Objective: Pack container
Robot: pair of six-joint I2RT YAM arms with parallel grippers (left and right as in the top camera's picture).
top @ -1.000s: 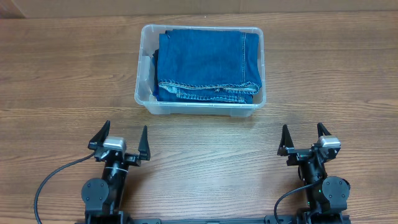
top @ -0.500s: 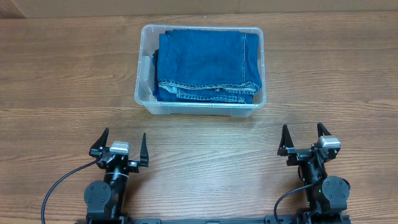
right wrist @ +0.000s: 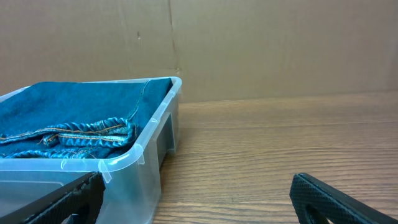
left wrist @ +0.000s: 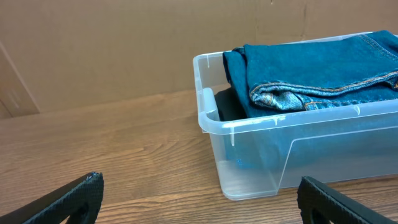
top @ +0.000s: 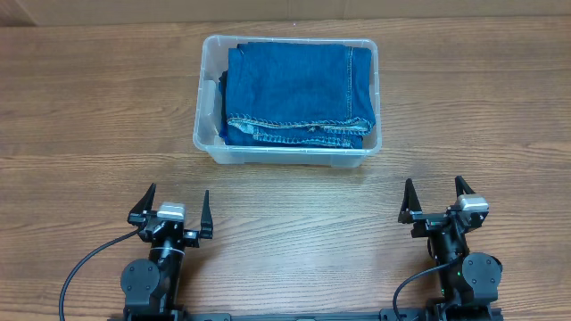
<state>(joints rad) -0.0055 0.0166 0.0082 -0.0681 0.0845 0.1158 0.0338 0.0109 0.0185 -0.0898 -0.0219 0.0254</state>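
Note:
The clear plastic container (top: 203,98) stands at the middle back of the wooden table, and folded blue jeans (top: 299,94) fill it. My left gripper (top: 171,207) is open and empty near the front edge, left of centre. My right gripper (top: 437,201) is open and empty near the front edge on the right. In the left wrist view the container (left wrist: 249,162) stands ahead to the right with the jeans (left wrist: 311,68) inside, and my left gripper (left wrist: 199,193) is open. In the right wrist view the container (right wrist: 143,155) and jeans (right wrist: 68,118) lie to the left of the open right gripper (right wrist: 196,196).
A cardboard wall (left wrist: 124,43) runs along the back of the table. The wooden tabletop (top: 89,107) lies around the container.
My left gripper drew back toward the front edge and straightened between one second ago and half a second ago. Since then nothing has moved. The right arm stayed still.

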